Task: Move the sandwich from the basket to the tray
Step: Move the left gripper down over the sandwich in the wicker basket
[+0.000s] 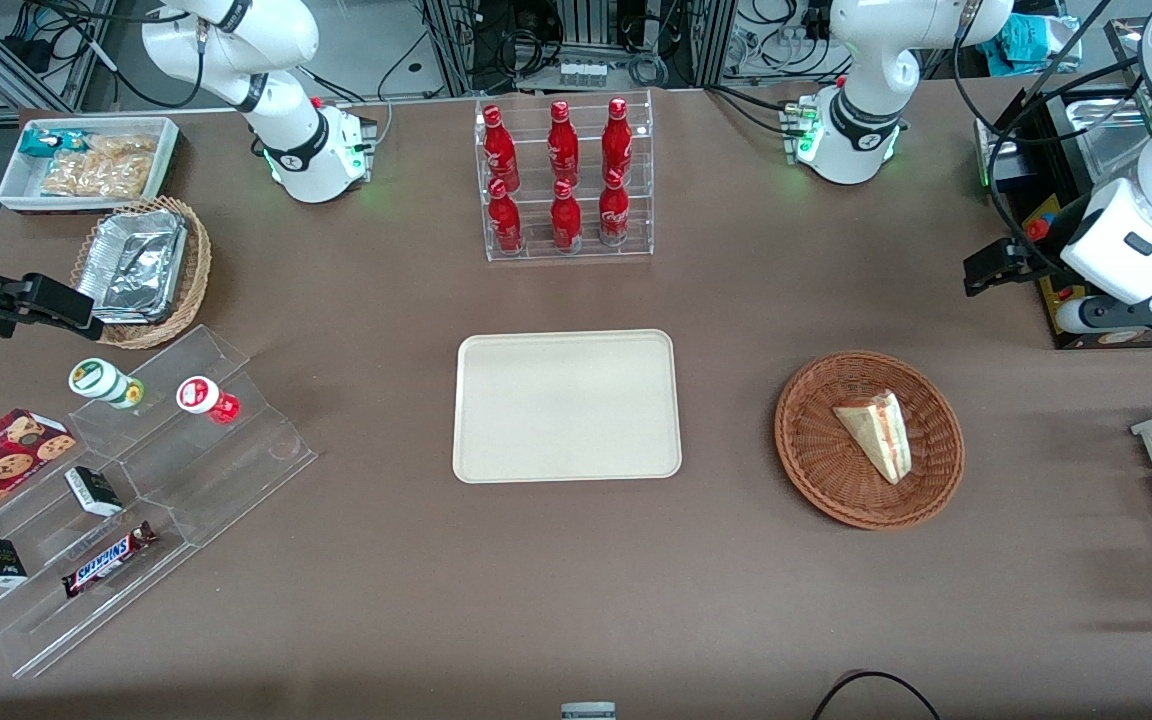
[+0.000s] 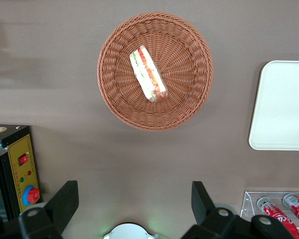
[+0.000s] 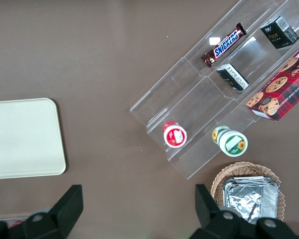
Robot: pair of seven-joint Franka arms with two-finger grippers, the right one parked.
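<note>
The sandwich [image 1: 876,432] lies in the round reddish-brown basket [image 1: 806,470], its red, orange and green filling showing in the left wrist view [image 2: 148,74]. The basket [image 2: 119,99] stands on the brown table beside the cream tray [image 1: 566,405], which is bare and also shows in the left wrist view [image 2: 284,104]. My left gripper [image 1: 988,270] hangs high above the table, farther from the front camera than the basket and toward the working arm's end. It is open and empty, with its fingers [image 2: 65,199] spread wide, apart from the basket.
A clear rack of red bottles [image 1: 564,180] stands farther from the front camera than the tray. A black control box [image 2: 20,169] sits near my gripper. A clear stepped stand with snacks [image 1: 126,480], a tan basket of foil trays [image 1: 141,265] and a white bin [image 1: 86,160] lie toward the parked arm's end.
</note>
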